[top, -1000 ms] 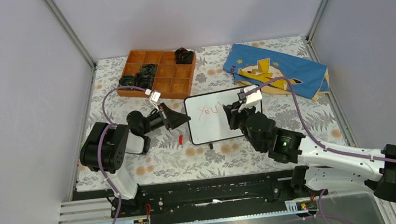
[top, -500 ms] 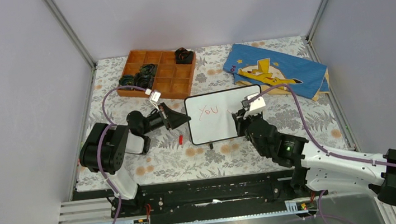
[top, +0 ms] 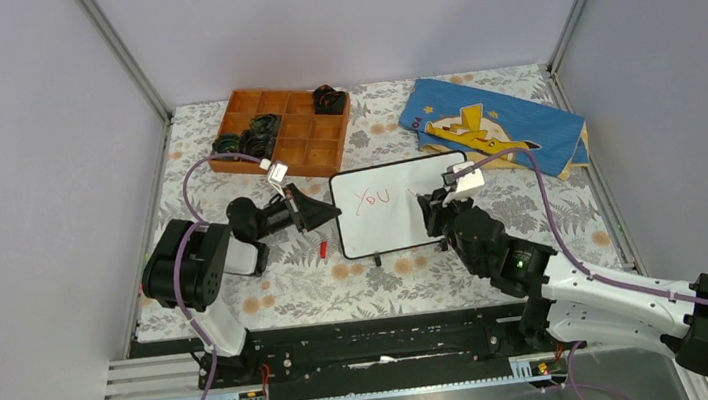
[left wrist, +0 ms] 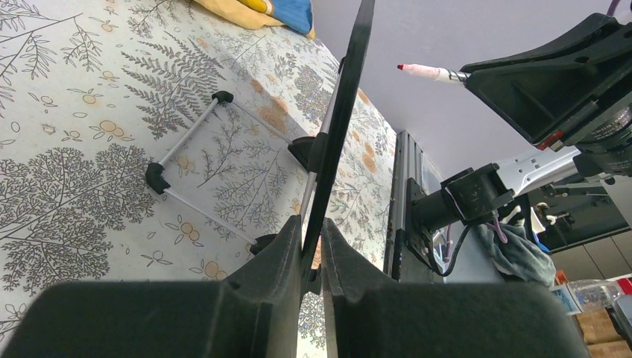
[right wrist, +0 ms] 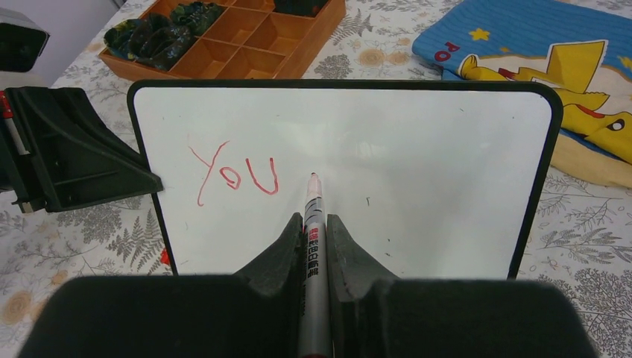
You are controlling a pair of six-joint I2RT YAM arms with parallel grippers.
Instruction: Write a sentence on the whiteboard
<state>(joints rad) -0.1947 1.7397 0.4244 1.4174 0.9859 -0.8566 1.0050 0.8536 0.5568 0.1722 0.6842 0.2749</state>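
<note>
The whiteboard (top: 393,206) stands tilted mid-table, with a black frame and little feet (left wrist: 155,177). Only the red word "You" (right wrist: 237,173) of the sentence is on it, at upper left. My left gripper (top: 328,218) is shut on the board's left edge; the left wrist view shows that edge (left wrist: 339,119) between the jaws. My right gripper (right wrist: 309,224) is shut on a silver red-tipped marker (right wrist: 311,216). The marker's tip (right wrist: 314,176) points at the board just right of "You"; in the left wrist view the tip (left wrist: 406,68) stands off the board.
A wooden compartment tray (top: 285,127) with dark items stands at the back left. A blue cloth with a yellow figure (top: 492,124) lies at the back right. A small red cap (top: 322,250) lies on the floral tablecloth near the board's left foot.
My right arm has moved slightly to the right and down. The left gripper and the board have not moved.
</note>
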